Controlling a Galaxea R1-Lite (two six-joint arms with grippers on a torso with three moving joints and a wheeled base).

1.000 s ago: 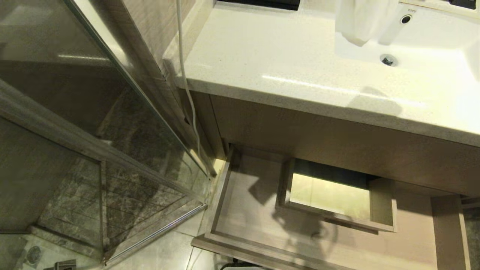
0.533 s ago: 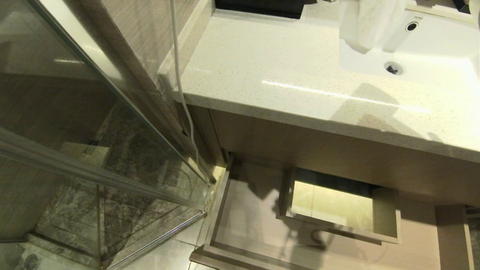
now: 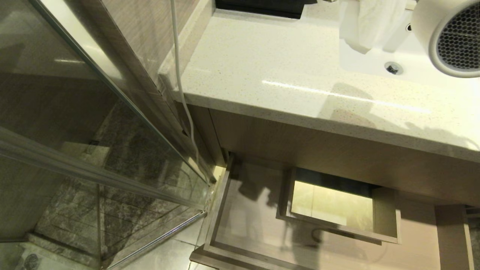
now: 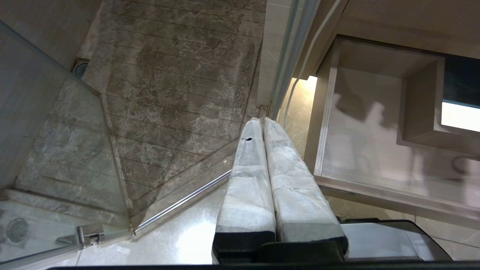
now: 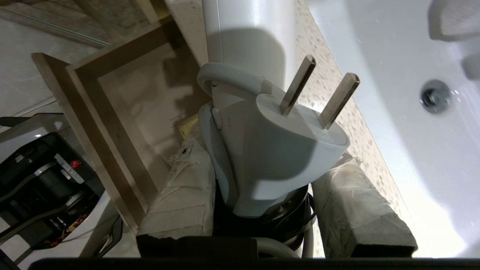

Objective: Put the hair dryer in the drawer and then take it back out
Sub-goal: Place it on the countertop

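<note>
The white hair dryer (image 3: 446, 37) hangs at the head view's top right, above the sink, its dark mesh grille facing the camera. In the right wrist view my right gripper (image 5: 266, 157) is shut on the dryer's handle, with the barrel (image 5: 251, 33) beyond it. The white plug (image 5: 285, 150) and looped cord are bundled against the handle. The light-brown drawer (image 3: 247, 225) stands pulled out below the counter, nothing lying in it; it also shows as the drawer (image 5: 123, 112) under the dryer. My left gripper (image 4: 261, 120) is shut and parked over the floor beside the drawer (image 4: 360, 142).
A speckled countertop (image 3: 262, 56) holds a white sink (image 3: 412, 56) with a white towel (image 3: 363, 22) draped at its edge. A glass shower door (image 3: 93, 131) stands at the left, and a white cord (image 3: 180, 75) hangs beside it. A boxed cut-out (image 3: 382, 210) sits inside the drawer.
The hair dryer has come into the head view at the top right. The camera tilted early in the second, shifting the whole scene down. The left gripper's state has not changed.
</note>
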